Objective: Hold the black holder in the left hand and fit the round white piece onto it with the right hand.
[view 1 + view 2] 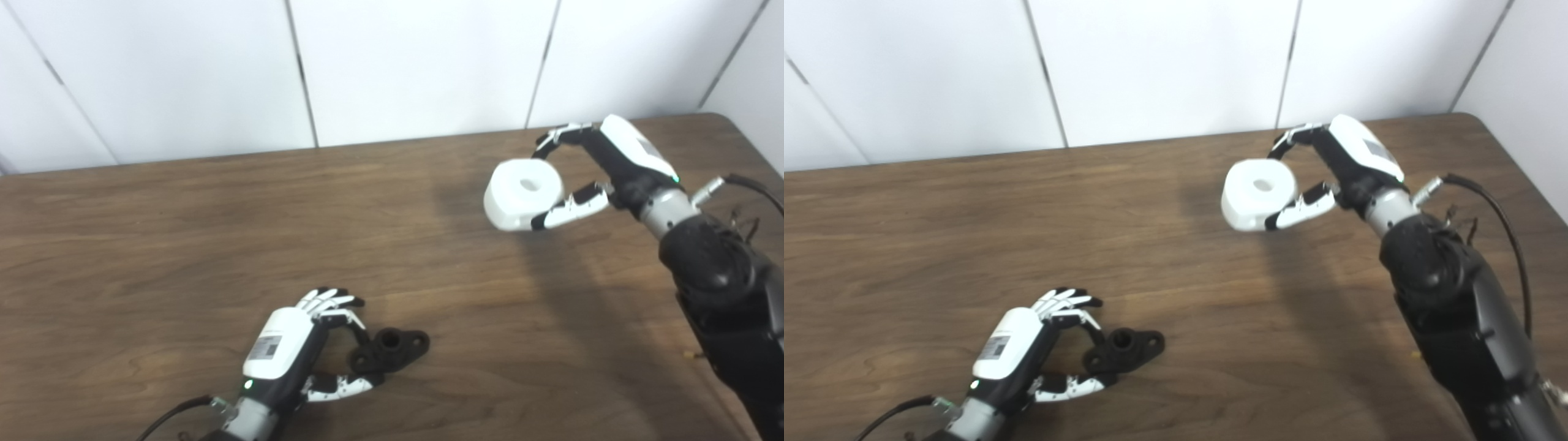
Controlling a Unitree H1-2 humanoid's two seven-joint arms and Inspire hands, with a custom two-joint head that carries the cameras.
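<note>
The black holder [392,349] lies on the wooden table [184,245] near the front, with a round socket in its middle. My left hand [294,349] is at its left end, fingers curled over that end and thumb pressed against its near side. The round white piece [522,193] is a thick disc with a hole in its middle. My right hand [612,165] is shut on it, fingers behind and thumb in front, and holds it above the table at the back right, far from the holder. The holder [1124,349] and the white piece [1257,193] show the same in the right eye view.
A white panelled wall [392,67] stands behind the table's far edge. The table's right corner [716,119] is close behind my right hand. A cable [753,187] runs along the right forearm.
</note>
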